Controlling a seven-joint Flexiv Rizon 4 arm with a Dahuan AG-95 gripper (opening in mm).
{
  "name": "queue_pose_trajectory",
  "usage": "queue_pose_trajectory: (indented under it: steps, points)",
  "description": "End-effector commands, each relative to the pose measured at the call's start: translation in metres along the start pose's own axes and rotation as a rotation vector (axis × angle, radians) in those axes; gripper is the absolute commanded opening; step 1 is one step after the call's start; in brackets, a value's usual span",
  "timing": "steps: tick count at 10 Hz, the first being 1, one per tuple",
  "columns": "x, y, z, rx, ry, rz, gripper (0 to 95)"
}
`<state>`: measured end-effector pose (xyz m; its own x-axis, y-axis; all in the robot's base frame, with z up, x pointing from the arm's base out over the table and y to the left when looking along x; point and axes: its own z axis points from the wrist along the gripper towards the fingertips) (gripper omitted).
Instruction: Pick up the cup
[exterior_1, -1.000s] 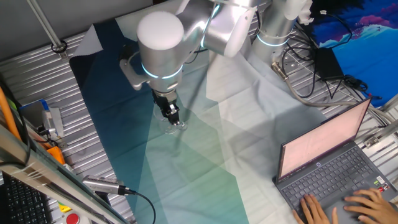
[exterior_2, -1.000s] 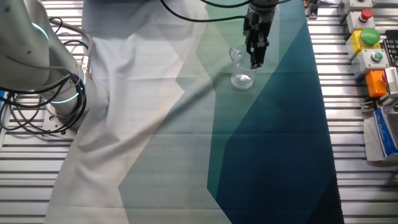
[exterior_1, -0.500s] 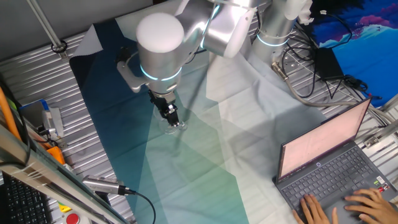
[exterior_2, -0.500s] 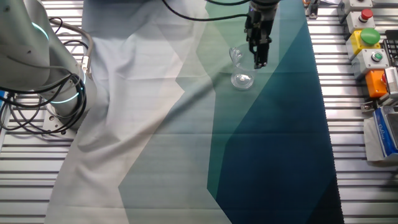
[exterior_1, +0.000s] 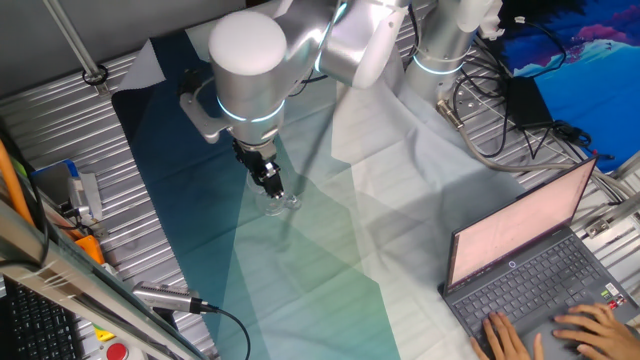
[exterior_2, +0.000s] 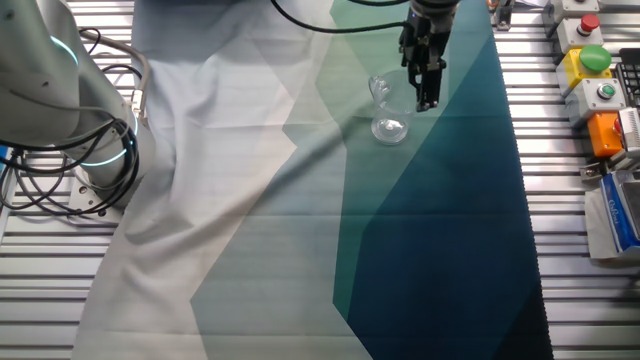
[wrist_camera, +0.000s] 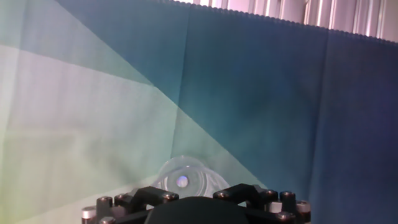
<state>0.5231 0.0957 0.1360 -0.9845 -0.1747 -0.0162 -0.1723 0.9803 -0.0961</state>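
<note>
The cup (exterior_2: 388, 124) is a small clear glass mug standing upright on the teal part of the cloth. It also shows in both fixed views (exterior_1: 283, 204) and at the bottom of the hand view (wrist_camera: 183, 177), seen from above, with its lower part hidden by the hand. My gripper (exterior_2: 428, 100) hangs well above the cloth, beside the cup and apart from it. Its fingers are wide open and hold nothing. In one fixed view the gripper (exterior_1: 272, 189) is just above and left of the cup.
A folded blue, teal and white cloth (exterior_2: 300, 250) covers the table. A laptop (exterior_1: 530, 270) with a person's hands on it is at one corner. Button boxes (exterior_2: 595, 70) stand along the cloth's edge. The robot base (exterior_2: 60, 90) and cables are on the other side.
My gripper has moved a little up and sideways, toward the dark blue side of the cloth. The cup has not moved.
</note>
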Motion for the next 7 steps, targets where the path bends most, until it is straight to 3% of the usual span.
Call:
queue_pose_trajectory:
  steps: [1,5,6,7]
  points:
    - [-0.0015,-0.0004,0.0006,-0.01,-0.008,0.006,95.0]
    - [-0.0011,-0.0012,0.0005,-0.046,-0.018,0.018,95.0]
    - [-0.0004,-0.0025,0.0007,-0.062,-0.022,0.016,76.0]
    - [0.0,-0.0028,0.0008,-0.08,-0.027,0.017,76.0]
